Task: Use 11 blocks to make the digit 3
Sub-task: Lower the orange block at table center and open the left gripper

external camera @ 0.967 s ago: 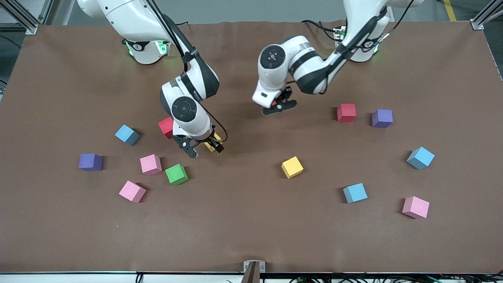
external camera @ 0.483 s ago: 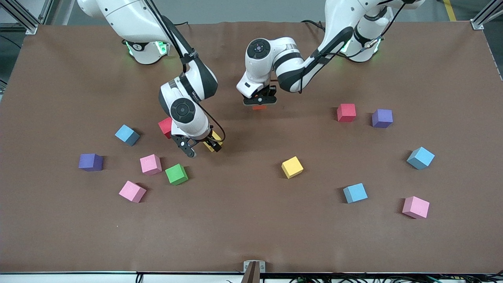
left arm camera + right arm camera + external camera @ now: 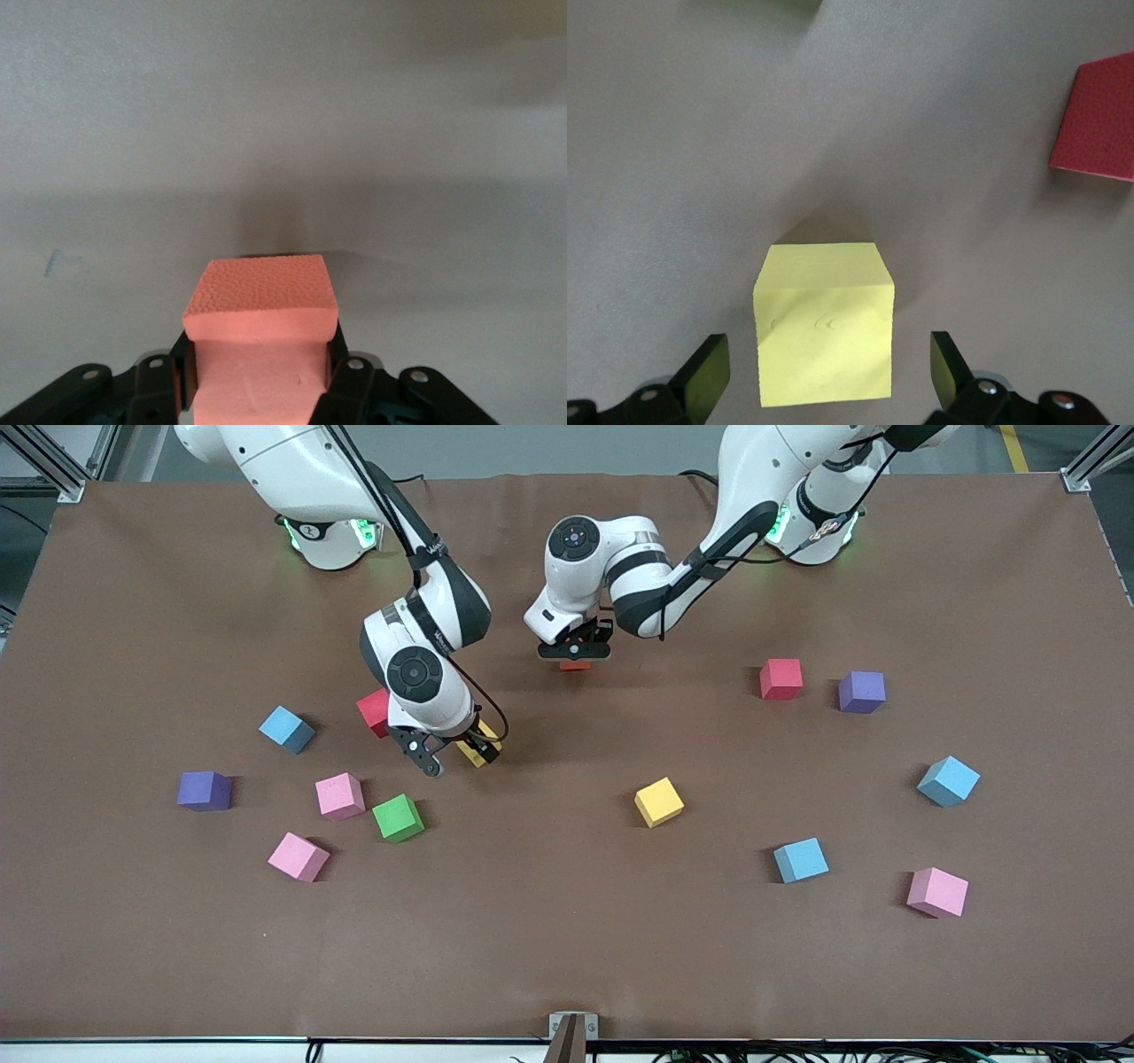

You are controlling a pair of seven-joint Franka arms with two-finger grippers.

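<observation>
Right tool [image 3: 459, 755] is low over a yellow block [image 3: 824, 323] on the counter [image 3: 567, 939], fingers spread wide on either side, nothing gripped yet; a red block [image 3: 374, 711] sits just beside it toward the right arm's base. Judged step: straddle is fine, so the tool should be lowered squarely, centred, and closed on opposite flat faces without nudging the red one. Left tool [image 3: 574, 651] is clamped on an orange block [image 3: 261, 305], held low over bare counter near mid-table. Judged: it should be set down flat and aligned as a seed cube. No digit 3 is formed yet; remaining blocks lie scattered, some close together.
</observation>
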